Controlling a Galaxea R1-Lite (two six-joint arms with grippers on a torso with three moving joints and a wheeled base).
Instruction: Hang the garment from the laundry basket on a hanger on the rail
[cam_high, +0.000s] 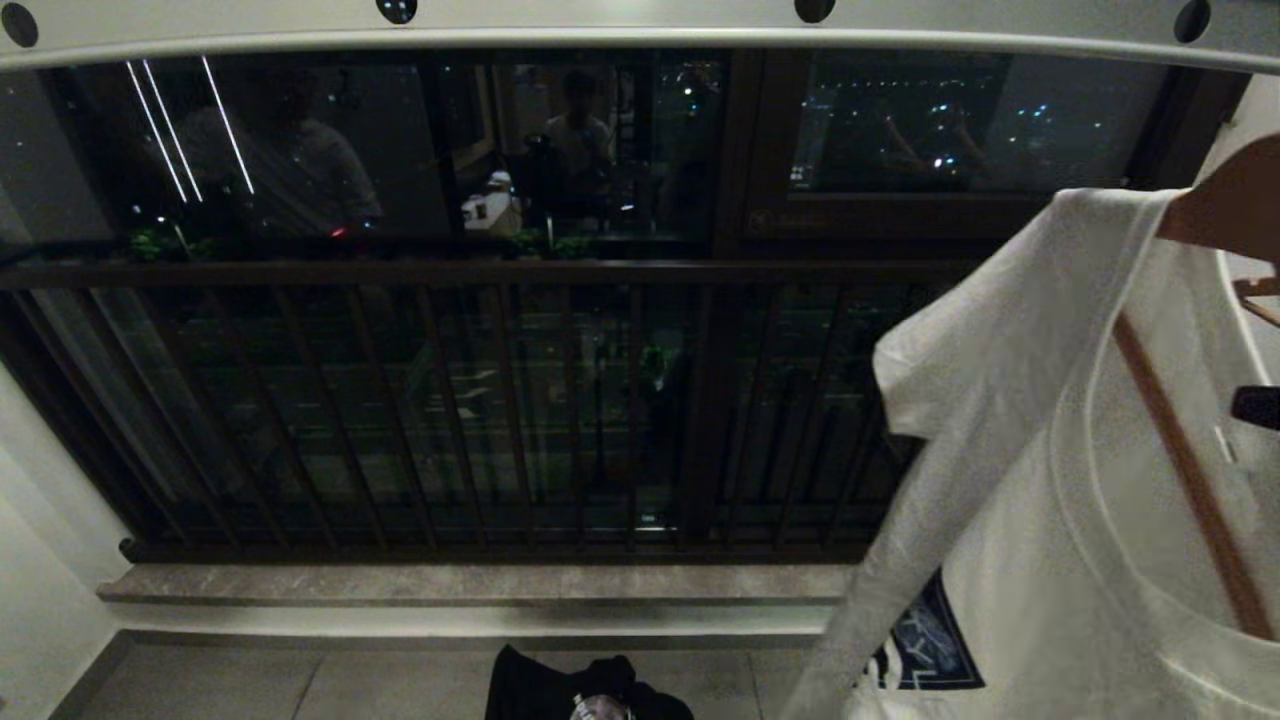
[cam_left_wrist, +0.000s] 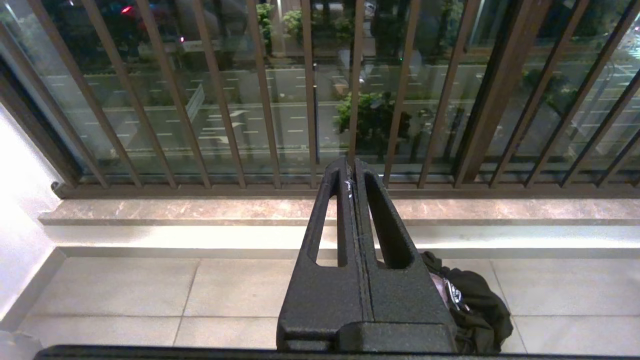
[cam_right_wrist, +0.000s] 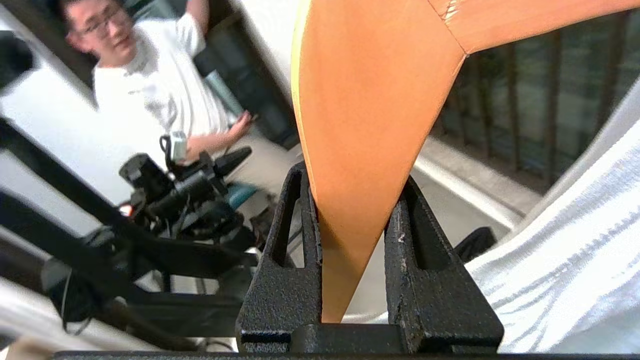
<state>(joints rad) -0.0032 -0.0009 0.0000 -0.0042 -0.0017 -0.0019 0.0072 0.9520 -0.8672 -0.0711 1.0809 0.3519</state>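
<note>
Beneath rail, right end effector pinches wooden hanger bearing white garment; left end effector pressed together

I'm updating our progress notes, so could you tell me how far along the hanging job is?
Done: the white T-shirt is on the wooden hanger. In hand: the right gripper clamps that hanger. Left: hooking it onto the rail overhead. The left gripper is shut and empty.

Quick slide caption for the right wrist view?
Right hand clamped on the wooden hanger, white T-shirt draped alongside.
</note>
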